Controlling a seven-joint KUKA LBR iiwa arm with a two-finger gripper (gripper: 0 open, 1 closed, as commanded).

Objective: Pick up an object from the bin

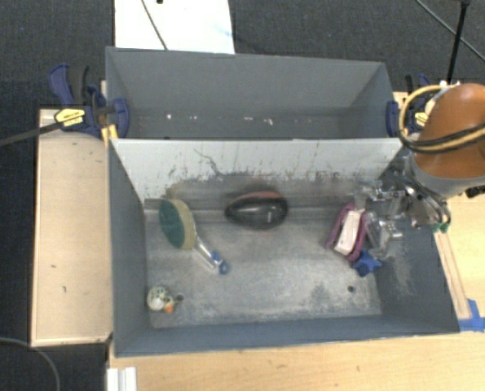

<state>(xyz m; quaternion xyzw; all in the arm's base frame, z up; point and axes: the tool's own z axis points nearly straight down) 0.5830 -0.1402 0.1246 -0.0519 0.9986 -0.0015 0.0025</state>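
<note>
The grey metal bin (132, 251) takes up the middle of the frame. The gripper (382, 230) sits low at its right side; whether it is open or closed cannot be told. A black oval object (257, 212) lies at back centre and a green round brush (177, 223) at left. A purple-and-pink packet (346, 231) stands just left of the gripper, with a small blue piece (366, 263) below it. A tiny pale ball (160, 300) lies at lower left.

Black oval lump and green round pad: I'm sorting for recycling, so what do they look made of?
The black oval lump looks like hard, smooth plastic: a pale sheen runs across its top. The green round pad looks matte and soft, perhaps sponge or felt, with no shine; I cannot be sure.
</note>
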